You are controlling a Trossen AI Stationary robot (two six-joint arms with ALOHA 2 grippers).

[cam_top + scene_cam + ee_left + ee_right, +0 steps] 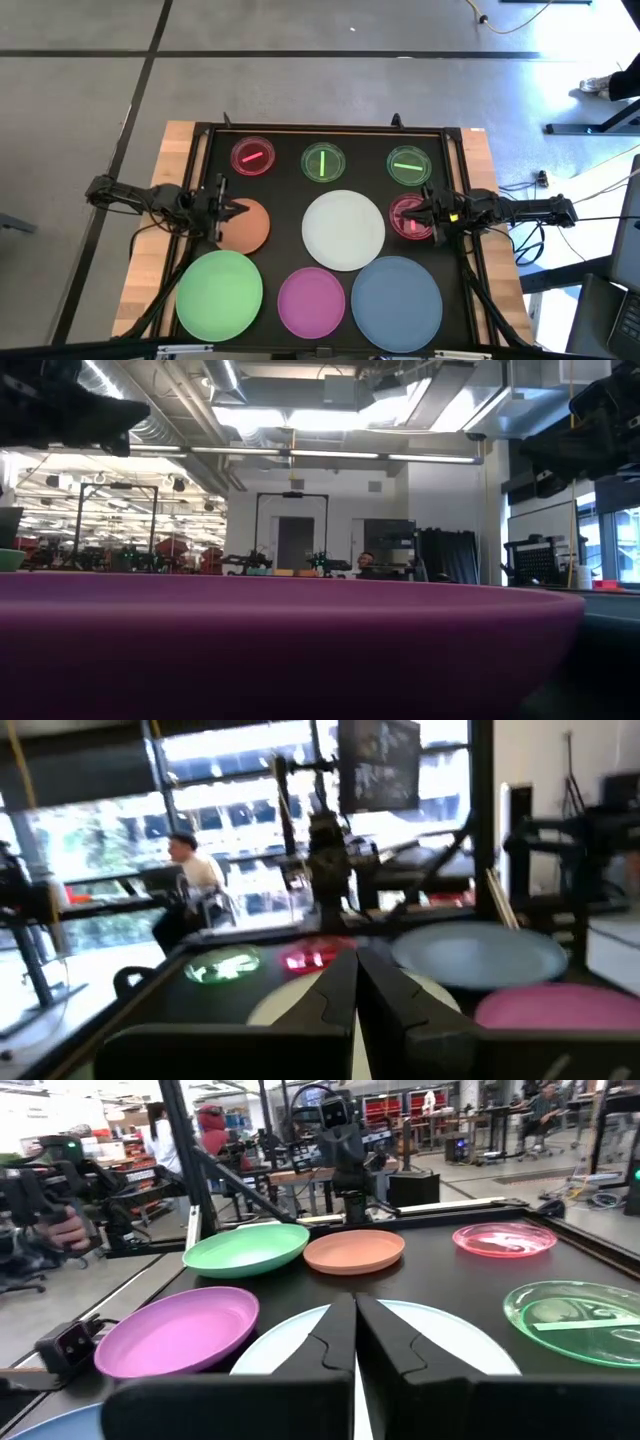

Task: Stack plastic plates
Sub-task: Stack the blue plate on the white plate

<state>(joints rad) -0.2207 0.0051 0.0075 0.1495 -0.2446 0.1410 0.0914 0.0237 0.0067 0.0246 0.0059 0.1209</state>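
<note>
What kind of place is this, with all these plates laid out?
Probably a robotics lab or workshop. A black-topped table holds coloured plastic plates between two robot arms, more arms stand on benches in the room behind, and the open ceiling shows ducts and strip lights.

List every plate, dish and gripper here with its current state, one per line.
white plate: flat, unstacked
green plate: flat, unstacked
magenta plate: flat, unstacked
blue plate: flat, unstacked
orange plate: flat, under left gripper
four small dishes: separate
left gripper: shut, empty
right gripper: shut, above red dish
</note>
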